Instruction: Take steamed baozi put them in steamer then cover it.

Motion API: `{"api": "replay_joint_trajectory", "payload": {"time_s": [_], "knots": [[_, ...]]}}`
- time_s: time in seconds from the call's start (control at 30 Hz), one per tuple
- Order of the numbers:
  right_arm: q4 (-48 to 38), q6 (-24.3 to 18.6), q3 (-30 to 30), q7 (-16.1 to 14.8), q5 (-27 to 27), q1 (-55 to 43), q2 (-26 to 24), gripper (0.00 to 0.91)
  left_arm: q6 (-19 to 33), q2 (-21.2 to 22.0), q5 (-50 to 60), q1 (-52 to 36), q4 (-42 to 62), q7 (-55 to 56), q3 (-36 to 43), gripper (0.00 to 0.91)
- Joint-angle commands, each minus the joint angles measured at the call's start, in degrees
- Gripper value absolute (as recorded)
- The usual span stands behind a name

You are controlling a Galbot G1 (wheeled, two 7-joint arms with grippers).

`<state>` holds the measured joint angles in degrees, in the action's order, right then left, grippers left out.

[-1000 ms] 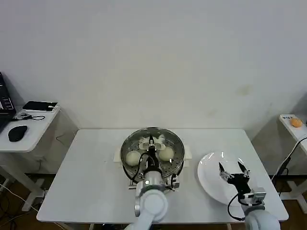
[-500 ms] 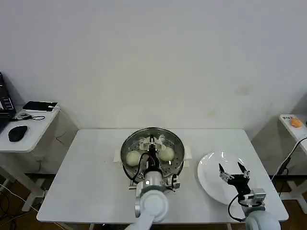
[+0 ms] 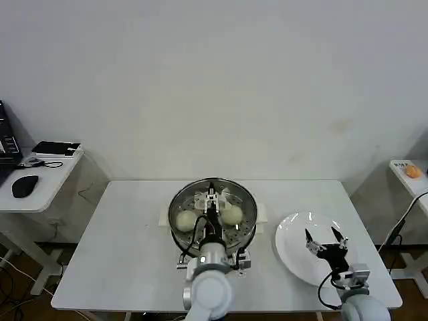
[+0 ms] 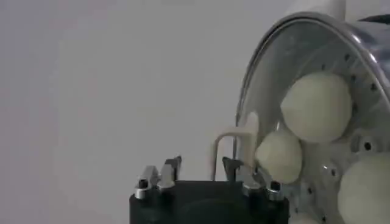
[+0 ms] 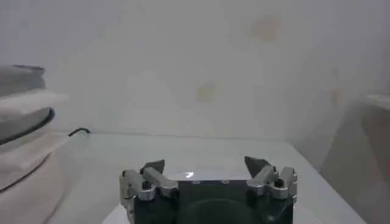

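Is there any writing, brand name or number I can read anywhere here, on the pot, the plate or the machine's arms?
None can be read.
steamer: no visible label.
cover: plain glass and metal rim, no marking.
white plate: blank.
left pincer and right pincer: no lettering visible.
Small tag on the side table at far right: too small to read.
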<state>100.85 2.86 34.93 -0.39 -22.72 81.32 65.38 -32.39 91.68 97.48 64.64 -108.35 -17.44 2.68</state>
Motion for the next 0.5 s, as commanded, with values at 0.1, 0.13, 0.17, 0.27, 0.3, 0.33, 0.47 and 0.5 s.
{"api": "replay_joint_trajectory", "payload": {"time_s": [0.1,0.13,0.17,0.27,0.3,0.33,0.47,0.5], "knots": [[-0.2,-0.1,0.0,0.0,0.1,0.0,-0.2,0.907,0.9,-0.2,-2.1,1.7,-4.6,-1.0,-0.1,0.907],[-0.2,-0.2,0.0,0.0,0.1,0.1,-0.5,0.907,0.9,-0.3,-2.3,1.9,-4.9,-1.1,-0.1,0.907],[-0.3,-0.3,0.0,0.0,0.0,0.1,-0.6,0.907,0.9,-0.5,-2.4,2.0,-5.3,-1.2,-0.1,0.907],[-0.3,-0.3,0.1,0.0,-0.1,0.2,-0.8,0.907,1.1,-0.7,-2.7,2.5,-6.4,-1.1,-0.3,0.907],[-0.2,-0.3,0.1,0.0,0.0,0.2,-0.8,0.907,1.1,-0.9,-2.8,2.7,-6.8,-1.1,-0.4,0.907],[-0.2,-0.3,0.2,0.0,0.0,0.3,-0.8,0.907,1.2,-1.2,-2.9,2.9,-7.5,-1.1,-0.5,0.907],[-0.2,-0.5,0.1,-0.1,0.0,0.5,-0.8,0.907,1.2,-2.3,-4.3,3.9,-10.2,-1.5,-1.0,0.907],[-0.3,-0.5,0.1,-0.1,0.0,0.5,-0.8,0.907,1.2,-2.7,-5.3,4.0,-11.0,-1.6,-1.2,0.907]]}}
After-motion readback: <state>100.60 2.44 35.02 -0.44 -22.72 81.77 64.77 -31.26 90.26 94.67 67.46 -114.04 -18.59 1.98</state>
